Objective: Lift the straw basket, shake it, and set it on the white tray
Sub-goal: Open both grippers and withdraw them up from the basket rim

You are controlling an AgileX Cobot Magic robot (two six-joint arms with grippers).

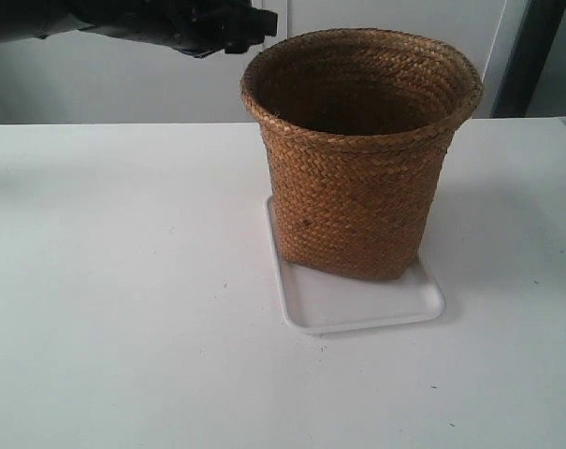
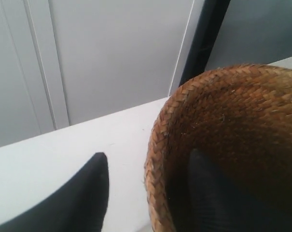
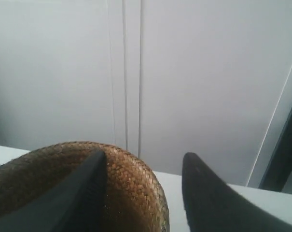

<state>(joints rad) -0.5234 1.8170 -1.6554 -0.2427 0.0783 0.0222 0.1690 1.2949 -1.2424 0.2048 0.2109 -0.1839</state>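
Note:
The straw basket (image 1: pixel 357 187) stands on the far part of the white tray (image 1: pixel 357 304), and the tray's near strip is bare. My left gripper (image 2: pixel 148 154) is open and is near the braided rim (image 2: pixel 158 145) but clear of it, with no finger inside the basket (image 2: pixel 242 121). My right gripper (image 3: pixel 145 153) is also open. One of its fingers (image 3: pixel 83 193) lies over the basket (image 3: pixel 131 183) and the other (image 3: pixel 208 198) is beyond its rim. A dark arm (image 1: pixel 217 28) shows at the exterior view's upper left, near the rim.
The white table (image 1: pixel 123 281) spreads around the tray on all sides. Pale cabinet doors (image 3: pixel 184 72) and a dark vertical post (image 2: pixel 203 43) stand behind the table's far edge.

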